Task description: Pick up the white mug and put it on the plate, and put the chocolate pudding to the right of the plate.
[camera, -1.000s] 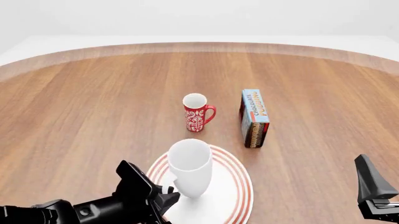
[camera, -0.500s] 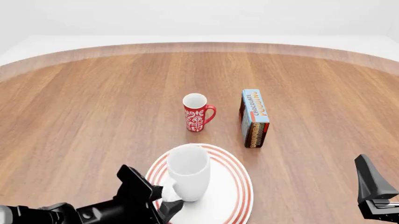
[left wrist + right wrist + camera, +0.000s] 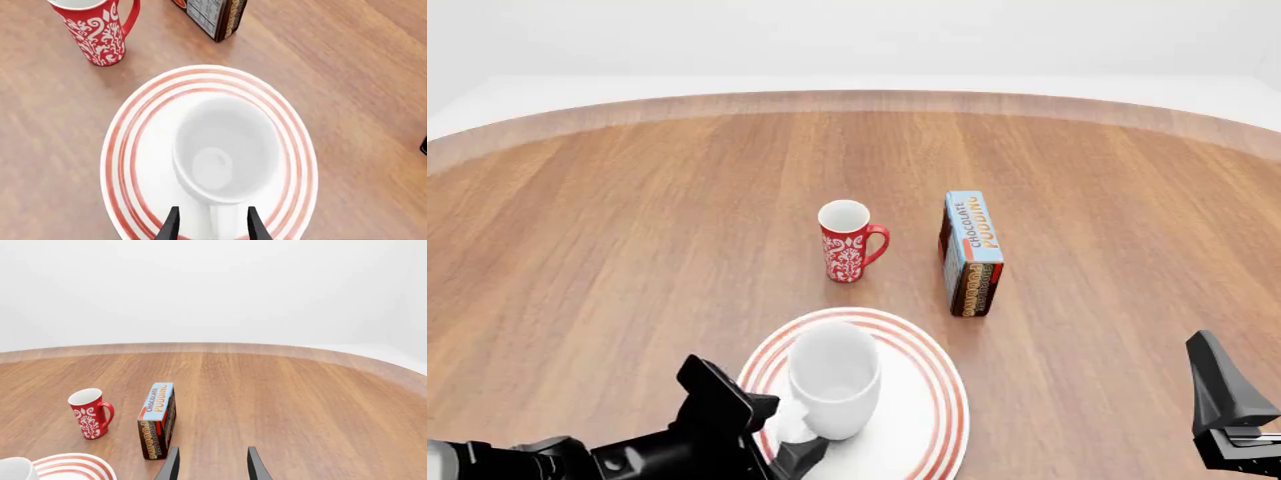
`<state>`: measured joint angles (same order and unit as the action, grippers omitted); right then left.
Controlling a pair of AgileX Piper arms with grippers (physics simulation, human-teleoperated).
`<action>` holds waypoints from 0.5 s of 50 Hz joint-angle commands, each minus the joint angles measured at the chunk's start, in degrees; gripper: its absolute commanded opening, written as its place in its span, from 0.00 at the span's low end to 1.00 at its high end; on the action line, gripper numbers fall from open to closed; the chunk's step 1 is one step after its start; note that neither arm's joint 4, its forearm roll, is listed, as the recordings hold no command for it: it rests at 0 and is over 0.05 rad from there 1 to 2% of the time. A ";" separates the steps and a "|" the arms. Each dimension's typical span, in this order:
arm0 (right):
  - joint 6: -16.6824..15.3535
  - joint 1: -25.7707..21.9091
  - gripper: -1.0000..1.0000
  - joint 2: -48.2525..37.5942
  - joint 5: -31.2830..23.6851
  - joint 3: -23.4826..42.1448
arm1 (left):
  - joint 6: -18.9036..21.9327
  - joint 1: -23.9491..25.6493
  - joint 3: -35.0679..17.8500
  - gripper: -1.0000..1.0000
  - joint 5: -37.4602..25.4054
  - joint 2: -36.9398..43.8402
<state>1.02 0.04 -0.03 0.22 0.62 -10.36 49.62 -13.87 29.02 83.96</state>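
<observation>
Straddling the white mug handle, left gripper overhangs plate rim.

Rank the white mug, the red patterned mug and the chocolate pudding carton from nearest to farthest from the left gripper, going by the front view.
From the left gripper:
1. White mug, right at the fingertips, standing on the plate.
2. Red patterned mug, farther out on the table, beyond the plate.
3. Chocolate pudding carton, beyond the plate and off to the right of the red mug.

We are keeping our left gripper low at seven o'clock, fingers parted. Our right gripper is hovering at four o'clock, fingers apart.
</observation>
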 commanded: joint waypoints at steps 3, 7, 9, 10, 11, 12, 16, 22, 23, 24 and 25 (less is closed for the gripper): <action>-0.02 -0.01 1.00 0.00 0.01 0.00 | 0.27 0.14 -0.18 1.00 -2.85 -3.03; 0.00 0.01 1.00 0.00 0.00 0.00 | 0.35 0.28 0.06 1.00 -3.41 -4.08; -0.04 0.01 1.00 0.00 -0.02 0.00 | 0.44 0.28 0.19 1.00 -4.46 -5.39; 0.00 0.00 1.00 0.00 0.01 0.00 | 0.50 0.25 0.26 1.00 -5.00 -6.04; 0.00 0.02 1.00 0.00 0.00 0.00 | 0.51 0.26 0.47 1.00 -5.13 -6.47; 0.00 0.01 1.00 0.00 0.02 0.00 | 0.53 0.27 0.61 1.00 -4.95 -6.44; -0.01 0.01 1.00 0.00 0.02 0.00 | 0.58 0.49 0.74 1.00 -6.09 -8.12; -0.01 0.00 1.00 0.00 0.01 0.00 | 0.48 1.00 0.62 1.00 -8.57 -11.68; -0.01 0.00 1.00 0.00 0.01 0.00 | 0.48 1.00 0.61 1.00 -8.60 -11.71; -0.01 0.00 1.00 0.00 -0.01 0.00 | 0.37 1.42 0.47 1.00 -8.97 -12.03; 0.01 0.00 1.00 0.00 0.01 0.00 | 0.34 1.60 0.45 1.00 -9.26 -12.46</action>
<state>1.02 0.04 -0.03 0.22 0.62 -9.90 50.31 -13.39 22.56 75.42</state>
